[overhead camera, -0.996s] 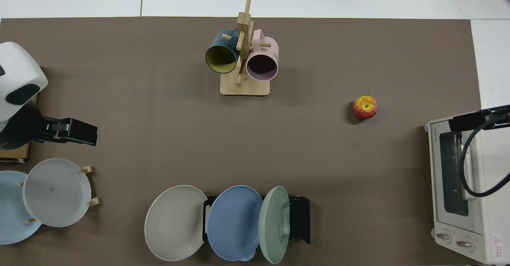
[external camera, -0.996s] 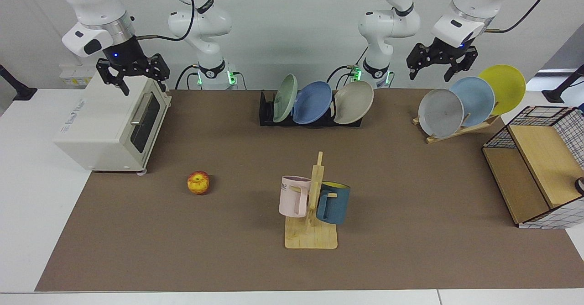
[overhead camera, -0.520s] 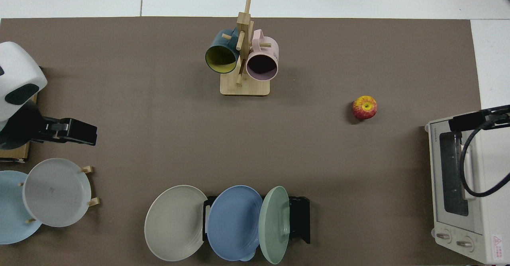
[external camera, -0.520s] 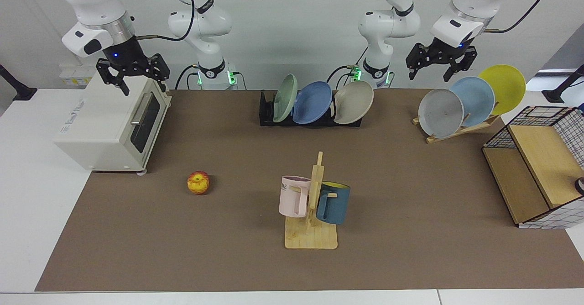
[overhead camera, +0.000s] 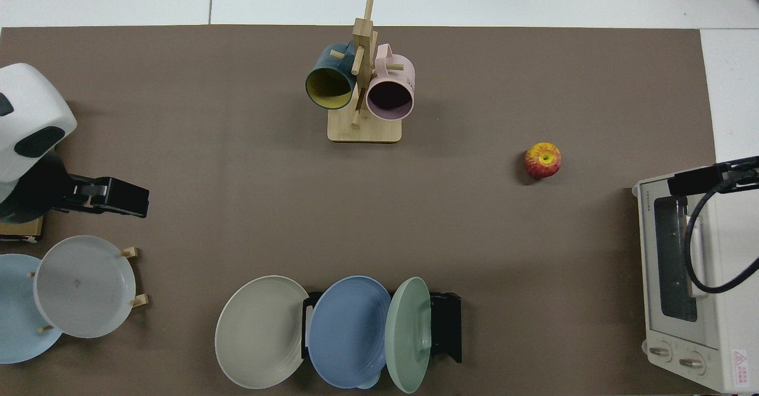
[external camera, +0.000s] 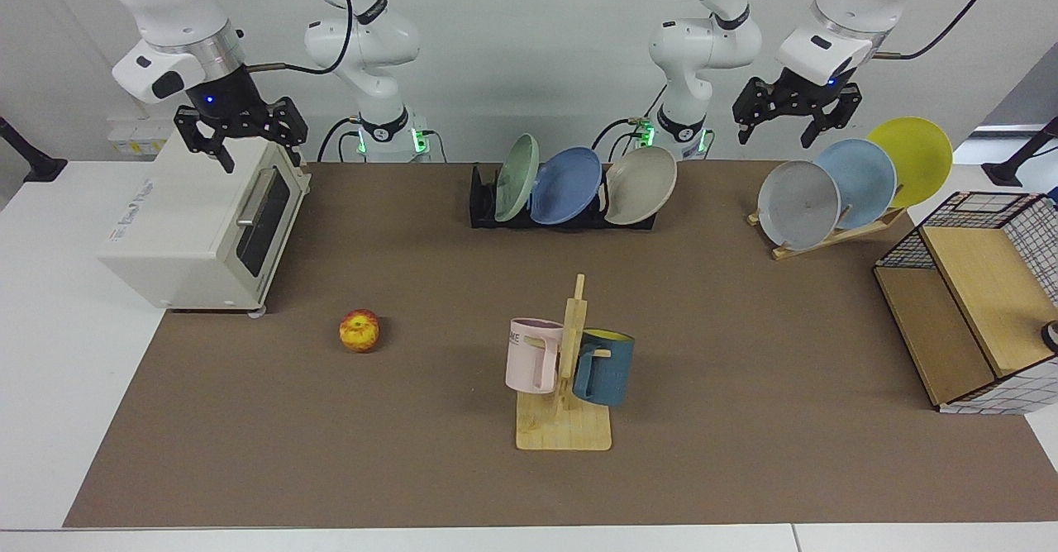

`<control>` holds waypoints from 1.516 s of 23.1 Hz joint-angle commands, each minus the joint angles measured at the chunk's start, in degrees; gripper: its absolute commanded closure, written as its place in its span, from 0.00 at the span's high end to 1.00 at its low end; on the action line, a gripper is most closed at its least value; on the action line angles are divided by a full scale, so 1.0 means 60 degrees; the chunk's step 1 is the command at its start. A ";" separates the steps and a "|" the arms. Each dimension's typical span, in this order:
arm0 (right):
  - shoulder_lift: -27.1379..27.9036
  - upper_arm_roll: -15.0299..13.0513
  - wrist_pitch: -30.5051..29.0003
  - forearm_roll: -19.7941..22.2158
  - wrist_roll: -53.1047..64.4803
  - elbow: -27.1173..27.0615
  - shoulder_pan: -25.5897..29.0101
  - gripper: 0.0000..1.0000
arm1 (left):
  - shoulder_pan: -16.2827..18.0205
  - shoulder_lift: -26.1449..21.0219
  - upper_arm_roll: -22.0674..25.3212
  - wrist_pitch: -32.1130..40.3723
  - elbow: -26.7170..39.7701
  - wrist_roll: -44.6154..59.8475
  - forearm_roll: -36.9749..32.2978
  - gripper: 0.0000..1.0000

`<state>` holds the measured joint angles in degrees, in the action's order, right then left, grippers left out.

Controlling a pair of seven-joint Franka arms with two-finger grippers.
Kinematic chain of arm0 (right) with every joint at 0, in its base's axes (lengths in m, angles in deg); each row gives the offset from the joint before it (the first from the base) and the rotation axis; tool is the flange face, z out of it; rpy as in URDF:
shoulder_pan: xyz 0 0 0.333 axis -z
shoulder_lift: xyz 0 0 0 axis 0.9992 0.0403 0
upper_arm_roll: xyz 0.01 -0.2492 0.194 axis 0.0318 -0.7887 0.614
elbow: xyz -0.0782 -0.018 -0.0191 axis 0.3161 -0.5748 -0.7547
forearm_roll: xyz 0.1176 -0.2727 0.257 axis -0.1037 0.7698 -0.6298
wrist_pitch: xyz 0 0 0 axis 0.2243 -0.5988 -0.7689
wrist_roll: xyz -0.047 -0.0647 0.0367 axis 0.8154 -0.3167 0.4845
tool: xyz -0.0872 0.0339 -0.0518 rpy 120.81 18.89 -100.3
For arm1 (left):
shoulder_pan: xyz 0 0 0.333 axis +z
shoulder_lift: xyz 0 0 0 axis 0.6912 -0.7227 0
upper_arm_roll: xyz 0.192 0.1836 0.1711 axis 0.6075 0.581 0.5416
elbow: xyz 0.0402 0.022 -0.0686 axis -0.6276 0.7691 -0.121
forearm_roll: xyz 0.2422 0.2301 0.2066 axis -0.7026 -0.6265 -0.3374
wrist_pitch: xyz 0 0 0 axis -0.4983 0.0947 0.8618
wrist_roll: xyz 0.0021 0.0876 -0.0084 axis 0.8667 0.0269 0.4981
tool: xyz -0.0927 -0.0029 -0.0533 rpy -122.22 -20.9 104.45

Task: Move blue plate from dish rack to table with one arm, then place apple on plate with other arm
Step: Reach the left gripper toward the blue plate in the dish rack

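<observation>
On black slotted dish rack [external camera: 562, 209]: matte periwinkle-blue plate [external camera: 565, 185], untouched
Left gripper [external camera: 795, 119]: raised above wooden plate stand [external camera: 826, 234], fingers spread, empty
Right gripper [external camera: 240, 129]: above white toaster oven [external camera: 198, 221], fingers spread, empty

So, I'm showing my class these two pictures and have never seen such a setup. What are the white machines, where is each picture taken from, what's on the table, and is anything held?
Two white robot arms with black pincers. One picture faces them across the table; the other looks straight down. The left gripper hangs open near a wooden plate stand; the right gripper hangs open above a toaster oven. Neither holds anything. The blue plate stands in the dish rack; the apple lies on the mat, near a mug tree.
</observation>
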<state>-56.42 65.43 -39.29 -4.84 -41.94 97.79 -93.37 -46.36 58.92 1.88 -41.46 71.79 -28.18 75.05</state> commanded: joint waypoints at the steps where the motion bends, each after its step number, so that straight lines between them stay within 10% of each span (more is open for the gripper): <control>1: -0.0162 0.0057 -0.0034 -0.0007 -0.0162 0.0189 0.0053 1.00 | -0.0088 0.0360 -0.0017 -0.0193 0.0411 -0.0009 0.0003 1.00; 24: -0.0162 0.0057 -0.0034 -0.0007 -0.0148 0.0189 0.0053 1.00 | -0.0351 0.2791 -0.1980 -0.5159 0.6607 0.1060 0.2857 1.00; 35: -0.0162 0.0057 -0.0048 -0.0007 -0.0148 0.0189 0.0053 1.00 | -0.1830 0.2601 -0.2551 -0.6914 0.9023 0.1250 0.2992 0.99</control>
<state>-56.42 65.43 -39.29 -4.84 -41.94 97.79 -93.37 -53.92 73.00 -13.26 -77.68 119.67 -21.39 91.90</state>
